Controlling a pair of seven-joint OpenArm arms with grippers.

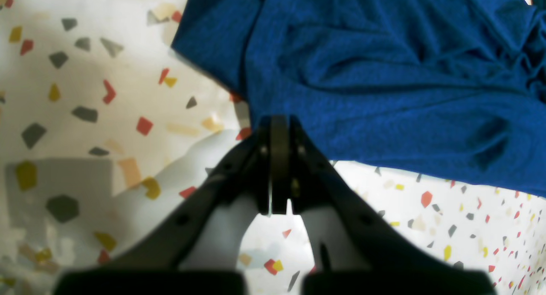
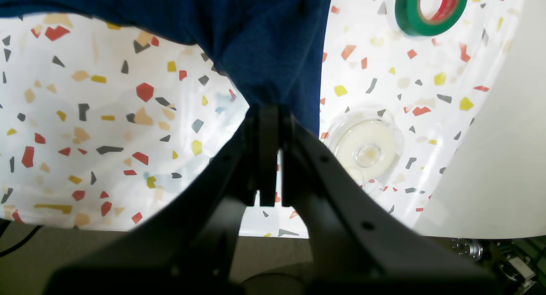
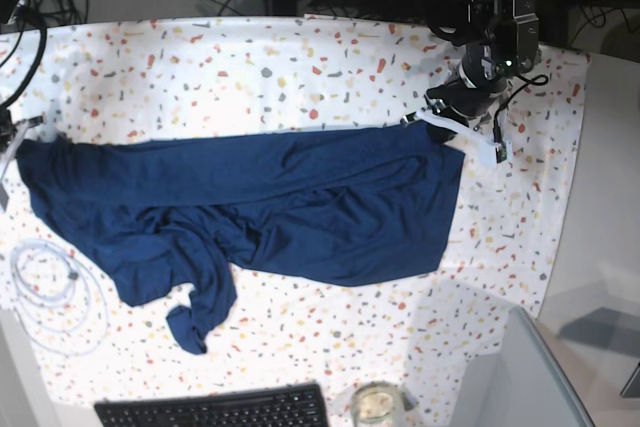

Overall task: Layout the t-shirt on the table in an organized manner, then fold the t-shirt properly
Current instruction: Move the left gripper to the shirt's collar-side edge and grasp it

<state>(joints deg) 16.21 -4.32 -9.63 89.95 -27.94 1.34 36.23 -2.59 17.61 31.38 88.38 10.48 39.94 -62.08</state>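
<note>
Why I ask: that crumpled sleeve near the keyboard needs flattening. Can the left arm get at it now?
Probably not: the left gripper is shut on an edge of the t-shirt, far from the sleeve; it must let go first.

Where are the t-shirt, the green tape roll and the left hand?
t-shirt (image 3: 300, 207), base view, middle of the spread blue body.
green tape roll (image 2: 409, 13), right wrist view, left side of its green band.
left hand (image 1: 279, 124), left wrist view, between the closed fingertips at the shirt's edge.
</note>
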